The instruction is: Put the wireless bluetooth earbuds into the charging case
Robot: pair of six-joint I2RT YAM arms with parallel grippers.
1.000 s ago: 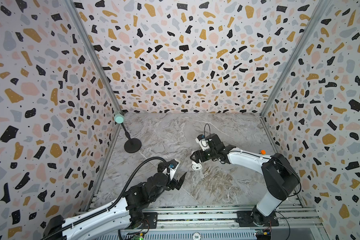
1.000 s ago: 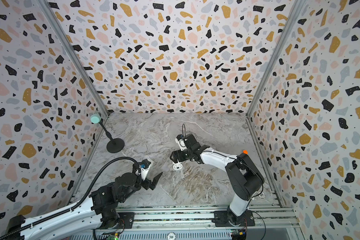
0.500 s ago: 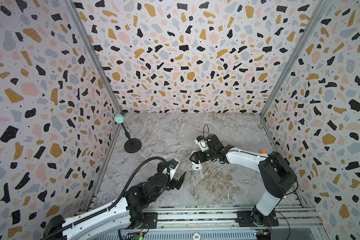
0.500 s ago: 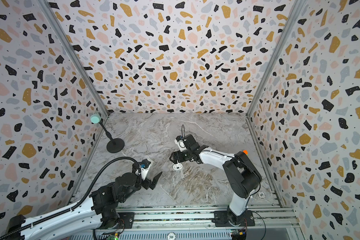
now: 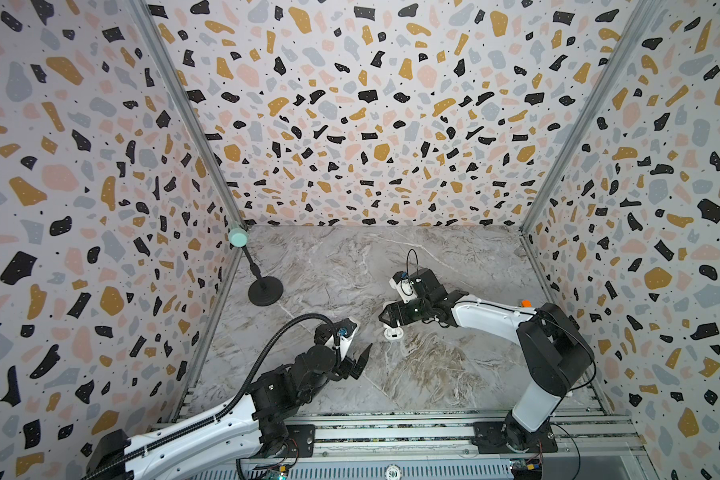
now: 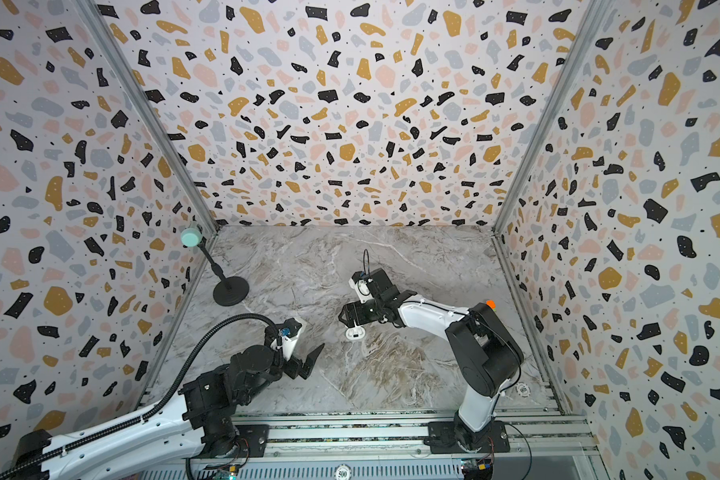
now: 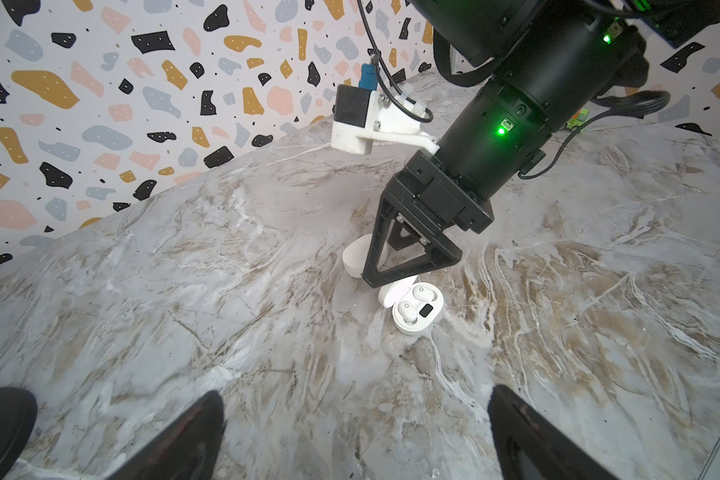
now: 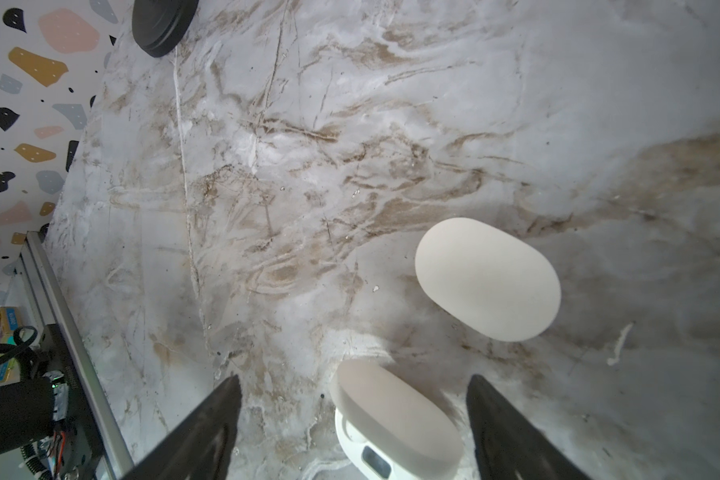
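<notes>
A: Anything new since a second ago?

B: Barely. A slight shuffle of the right arm [image 5: 487, 316] above the desk [image 5: 412, 374], and a touch less spread in the right jaws. No shift in either case.

A: Gripping anything?

B: No. Parted and empty, with the lid [image 8: 395, 411] of the open case [image 7: 414, 330] between them; no telling about contact.

A: And the earbuds [image 7: 406, 311]?

B: Two in sight, seated side by side in the open case's wells, clear of the jaws.

A: The closed case [image 8: 487, 278]?

B: Just beside the open one, lid down; no seeing inside.

A: Left side?

B: Same as before: left jaws spread wide, holding nothing, well apart from both cases.

A: Meaning for the task?

B: Probably insertion finished for this pair, with only the lid left to fold down. Looks like lining up for that push.

A: Risk?

B: A light, smooth case on a slick desk: easy to shove along instead of closing. Better to press down on the lid than sideways.
</notes>
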